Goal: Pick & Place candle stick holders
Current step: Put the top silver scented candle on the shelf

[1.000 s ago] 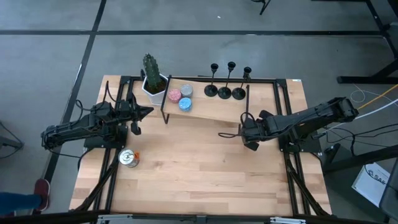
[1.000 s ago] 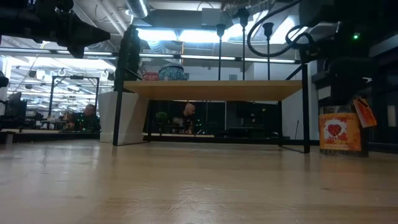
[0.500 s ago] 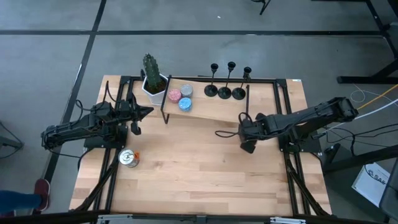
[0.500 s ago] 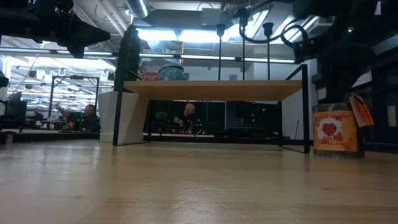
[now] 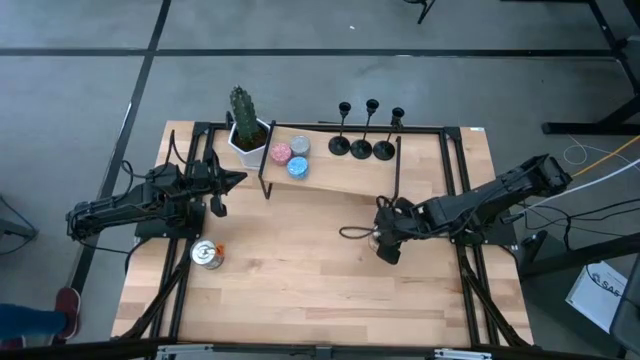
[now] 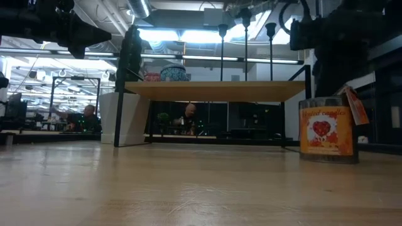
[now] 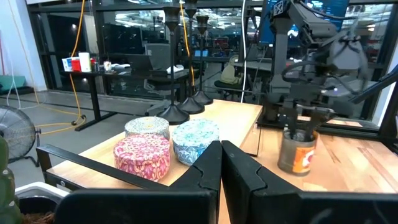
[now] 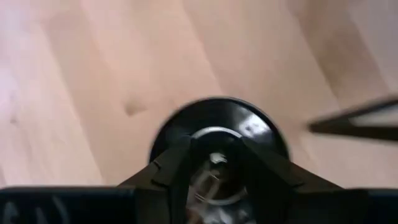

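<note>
the wooden table (image 5: pixel 300 280) carries a raised shelf (image 5: pixel 340 175); at its far edge stand the three candle stick holders (image 5: pixel 362 148), untouched and well apart from both arms. the right gripper (image 5: pixel 385 240) is clamped on an orange jar (image 6: pixel 326 129) near the table's middle; best set it down level and let go cleanly first. the left gripper (image 7: pixel 221 165) waits closed by the shelf's left end.

We see a potted cactus (image 5: pixel 243 125) at the table's (image 5: pixel 300 290) far edge, three small round tins (image 5: pixel 292 157) on the raised shelf (image 5: pixel 340 175), a metal can (image 5: pixel 207 254) near the left edge, and an orange-labelled jar (image 6: pixel 327 129) right of centre.
</note>
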Available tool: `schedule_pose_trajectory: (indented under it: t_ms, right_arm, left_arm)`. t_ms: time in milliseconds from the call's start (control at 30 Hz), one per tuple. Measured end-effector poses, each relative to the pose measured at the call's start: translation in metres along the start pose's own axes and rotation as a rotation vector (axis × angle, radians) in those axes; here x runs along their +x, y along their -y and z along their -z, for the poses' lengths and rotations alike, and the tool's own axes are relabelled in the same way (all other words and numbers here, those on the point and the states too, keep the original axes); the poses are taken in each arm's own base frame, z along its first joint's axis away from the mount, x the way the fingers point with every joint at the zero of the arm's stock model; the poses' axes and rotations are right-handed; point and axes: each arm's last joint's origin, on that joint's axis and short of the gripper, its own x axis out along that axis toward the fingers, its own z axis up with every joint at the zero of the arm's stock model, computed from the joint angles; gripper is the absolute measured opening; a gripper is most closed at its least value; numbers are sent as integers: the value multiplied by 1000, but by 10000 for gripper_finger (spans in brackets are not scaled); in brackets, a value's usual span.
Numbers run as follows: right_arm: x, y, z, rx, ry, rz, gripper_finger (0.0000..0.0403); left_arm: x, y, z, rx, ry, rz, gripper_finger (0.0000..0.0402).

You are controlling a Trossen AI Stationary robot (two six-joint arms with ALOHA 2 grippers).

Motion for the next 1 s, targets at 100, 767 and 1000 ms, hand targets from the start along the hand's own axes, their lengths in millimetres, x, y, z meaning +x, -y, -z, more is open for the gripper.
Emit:
schedule_pose_trajectory:
  t_ms: [100,767,1000]
  right_arm:
    - [7,-11,-3,-68,45,-35,140]
    - [-43,-42,-51,-77,107,-243,140]
    - [-34,-52,-48,-56,88,-243,140]
  left_arm:
    - [0,0,0,0,0,0,6]
    - [0,0,0,0,0,0,6]
    - [0,0,0,0,0,0,6]
